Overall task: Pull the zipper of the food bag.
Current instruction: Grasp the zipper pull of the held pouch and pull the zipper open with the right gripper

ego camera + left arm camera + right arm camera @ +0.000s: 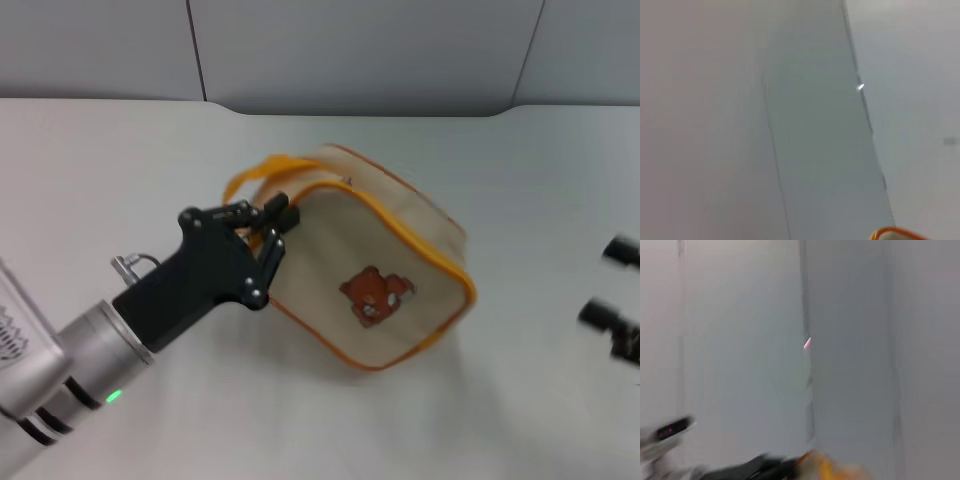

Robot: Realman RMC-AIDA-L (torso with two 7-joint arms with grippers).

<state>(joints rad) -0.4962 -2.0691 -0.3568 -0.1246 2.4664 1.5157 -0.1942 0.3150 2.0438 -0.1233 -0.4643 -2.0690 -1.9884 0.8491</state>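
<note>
Left gripper [268, 228] sat closed at the food bag's [375, 265] zipper corner; tab hidden. Right gripper [612, 300] moving, open. Risk: unanchored bag drags across the tabletop [100, 170].

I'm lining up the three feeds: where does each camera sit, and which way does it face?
Head view: on the robot's head, looking forward and down at the table and food bag; left gripper at the bag's corner, right gripper at the frame's edge.
Left wrist view: on the left wrist, facing the wall; none of the robot shows.
Right wrist view: on the right wrist, facing the wall; a dark blur of the left arm.
Shared: the bag's orange handle, also in the head view.
</note>
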